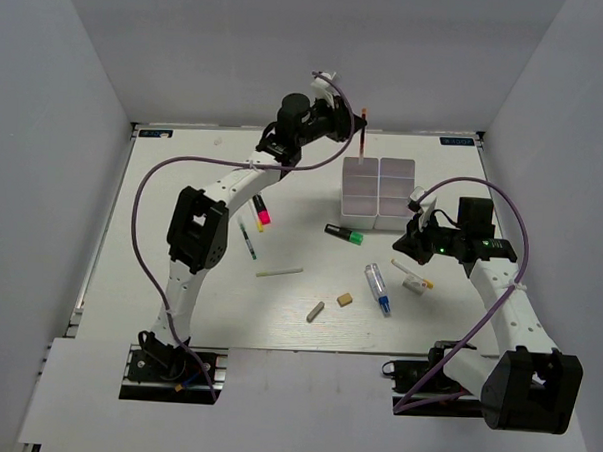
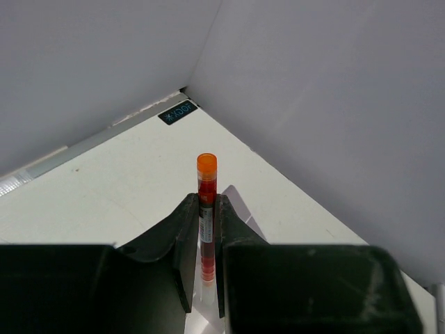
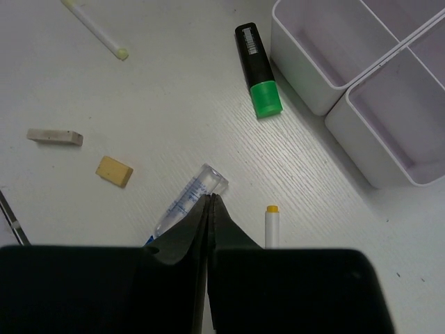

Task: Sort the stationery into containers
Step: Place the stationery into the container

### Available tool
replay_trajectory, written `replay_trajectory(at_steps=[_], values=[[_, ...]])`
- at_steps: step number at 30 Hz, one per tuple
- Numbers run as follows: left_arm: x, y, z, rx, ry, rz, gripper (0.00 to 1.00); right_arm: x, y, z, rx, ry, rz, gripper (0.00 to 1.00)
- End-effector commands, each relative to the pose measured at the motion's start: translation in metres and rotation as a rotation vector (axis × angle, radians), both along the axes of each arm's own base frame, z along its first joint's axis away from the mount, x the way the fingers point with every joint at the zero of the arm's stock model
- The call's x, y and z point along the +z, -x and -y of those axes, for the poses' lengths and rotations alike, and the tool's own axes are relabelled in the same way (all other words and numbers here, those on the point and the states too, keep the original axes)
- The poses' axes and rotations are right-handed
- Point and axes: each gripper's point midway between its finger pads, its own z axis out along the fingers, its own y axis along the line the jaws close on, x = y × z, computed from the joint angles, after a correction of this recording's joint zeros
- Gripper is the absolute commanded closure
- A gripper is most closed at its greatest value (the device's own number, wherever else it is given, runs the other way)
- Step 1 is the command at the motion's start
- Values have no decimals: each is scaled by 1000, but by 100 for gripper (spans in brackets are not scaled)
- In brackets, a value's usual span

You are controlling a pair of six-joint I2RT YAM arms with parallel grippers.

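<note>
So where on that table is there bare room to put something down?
One bare patch is the left side of the table, between its edge and the left arm. Another is the near strip below the grey eraser and tan eraser. It is crowded in front of the white box, around the green-ended marker and clear tube.

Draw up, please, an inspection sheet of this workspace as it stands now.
Surface: white table, bare between items.
Job's things: six-compartment white box, no items seen inside; green-ended marker, pink-ended marker, clear tube, tan eraser, grey eraser and pale stick lie loose.
Clutter: nothing seen.
Hands: left hand shut on orange-capped pen, upright near the box's far edge; right hand shut, empty, tips beside the clear tube.
Cables: purple cable loops along each arm.
Surroundings: plain white walls on three sides.
</note>
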Motion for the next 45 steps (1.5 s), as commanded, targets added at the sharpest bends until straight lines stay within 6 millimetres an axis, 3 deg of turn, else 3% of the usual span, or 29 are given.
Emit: replay_trajectory(at_steps=[1,5,11,18,21,24,27,28,31,32,33,35,36,37,40,41,43,44,45], values=[[30,1,15,55,2,133,99,9,-2,-4,28,-20,46,98],[14,-2,26,67,-44,132,99,10,-3,-3,26,-17,53,96],[-12,-11,25,126,-104,101,98,8,0,-3,22,-14,48,93],[-10,-20,17,185,-129,126,96,8,1,-5,28,-26,38,90],[-22,-19,21,185,-168,111,95,7,2,-5,30,-28,32,89],[-27,-19,18,195,-184,94,90,8,1,-5,31,-30,31,79],[-48,-16,18,181,-221,68,69,11,1,-6,39,-36,40,63],[-45,-15,17,181,-220,69,60,11,2,-8,49,-40,37,56],[-35,-9,14,173,-204,87,49,14,4,-11,68,-58,31,32],[-28,-7,13,174,-197,95,45,14,5,-12,74,-63,25,16],[-16,-3,12,167,-182,111,42,15,4,-13,71,-72,14,10],[-10,6,13,159,-177,117,34,16,2,-14,64,-88,-11,10],[0,9,11,161,-163,133,32,17,2,-16,68,-103,-52,10],[23,20,10,156,-136,163,31,17,2,-18,75,-115,-75,10],[47,35,-3,169,-105,179,21,18,5,-23,110,-144,-151,10],[66,49,-14,170,-89,175,19,22,5,-26,135,-160,-143,10],[81,59,-35,206,-83,153,19,25,-2,-28,145,-165,-125,12],[88,78,-55,235,-78,111,17,24,-5,-28,135,-153,-126,19],[90,84,-72,271,-78,87,15,23,-5,-32,148,-145,-122,22]])
